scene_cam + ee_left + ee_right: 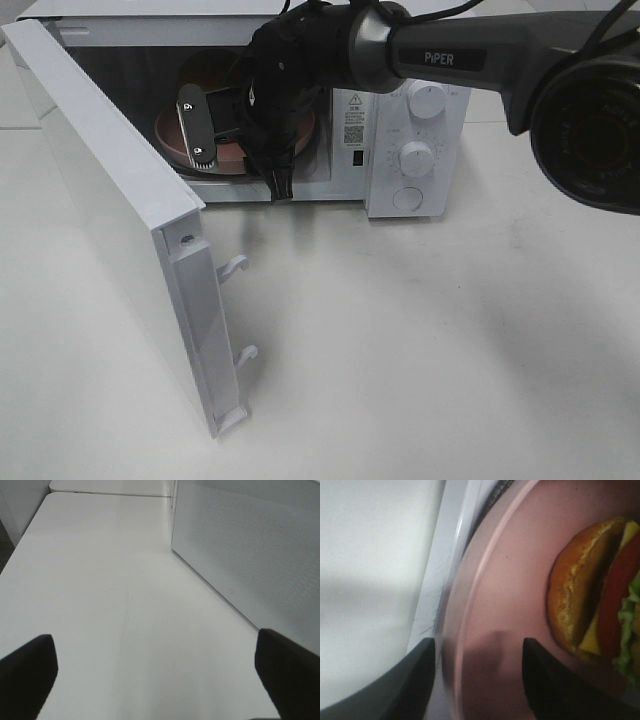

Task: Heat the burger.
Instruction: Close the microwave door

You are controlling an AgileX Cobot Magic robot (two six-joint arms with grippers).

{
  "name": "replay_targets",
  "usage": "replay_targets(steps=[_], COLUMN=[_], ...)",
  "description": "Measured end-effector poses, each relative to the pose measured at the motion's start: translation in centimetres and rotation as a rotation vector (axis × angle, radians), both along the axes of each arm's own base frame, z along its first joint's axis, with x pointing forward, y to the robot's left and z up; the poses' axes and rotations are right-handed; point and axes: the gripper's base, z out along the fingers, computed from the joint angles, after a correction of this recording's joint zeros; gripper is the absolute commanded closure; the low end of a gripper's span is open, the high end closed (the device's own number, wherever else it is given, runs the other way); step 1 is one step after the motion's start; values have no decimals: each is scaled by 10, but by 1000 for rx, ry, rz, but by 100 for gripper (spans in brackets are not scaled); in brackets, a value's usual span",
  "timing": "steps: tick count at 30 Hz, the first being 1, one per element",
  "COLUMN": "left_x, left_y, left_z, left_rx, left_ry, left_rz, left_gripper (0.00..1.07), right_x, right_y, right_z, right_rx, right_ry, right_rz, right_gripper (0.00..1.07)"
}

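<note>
The burger (590,595), lying on its side with bun, red, yellow and green layers showing, rests on a pink plate (505,580) inside the open microwave (415,120). My right gripper (479,680) reaches into the oven cavity with its fingers apart astride the plate's near rim, clamping nothing. In the exterior high view the same gripper (197,130) hovers over the plate (170,135) and the arm hides the burger. My left gripper (155,675) is open over bare table, holding nothing.
The microwave door (110,180) swings out wide to the left, its latch hooks (235,265) pointing to the right. Its dotted panel (250,545) stands close to the left gripper. Dials (415,158) are on the oven's right panel. White table (420,340) lies in front.
</note>
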Motion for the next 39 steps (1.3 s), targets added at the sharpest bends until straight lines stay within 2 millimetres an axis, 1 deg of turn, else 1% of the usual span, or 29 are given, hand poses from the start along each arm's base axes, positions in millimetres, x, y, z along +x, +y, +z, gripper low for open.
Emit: replay_targets(steps=[1,2,3,4,5,6,8,9,19,21,23,30,32,37,39], left_x=[0,0,0,0,0,0,0,0,0,0,0,0,0,0,0], left_y=[0,0,0,0,0,0,0,0,0,0,0,0,0,0,0], left_z=[0,0,0,0,0,0,0,0,0,0,0,0,0,0,0], left_rx=[0,0,0,0,0,0,0,0,0,0,0,0,0,0,0], left_ry=[0,0,0,0,0,0,0,0,0,0,0,0,0,0,0], left_rz=[0,0,0,0,0,0,0,0,0,0,0,0,0,0,0], left_gripper=[7,7,7,7,7,7,7,7,7,7,7,7,7,7,7], right_x=[0,0,1,1,1,1,1,0,-6,-8,-9,-17,-22,-28,-31], right_y=[0,0,1,1,1,1,1,1,-3,-3,-4,-5,-7,-11,-14], right_z=[0,0,1,1,1,1,1,2,9,17,20,20,19,19,23], right_rx=[9,9,26,32,32,46,52,63,87,116,119,121,122,113,115], right_ry=[-1,-1,-2,-1,-1,5,6,8,5,8,9,31,34,44,42], right_rz=[-8,-8,-24,-31,-31,-50,-57,-69,-73,-88,-93,-104,-100,-101,-100], right_gripper=[46,46,44,40,40,36,34,31,31,31,31,31,31,31,31])
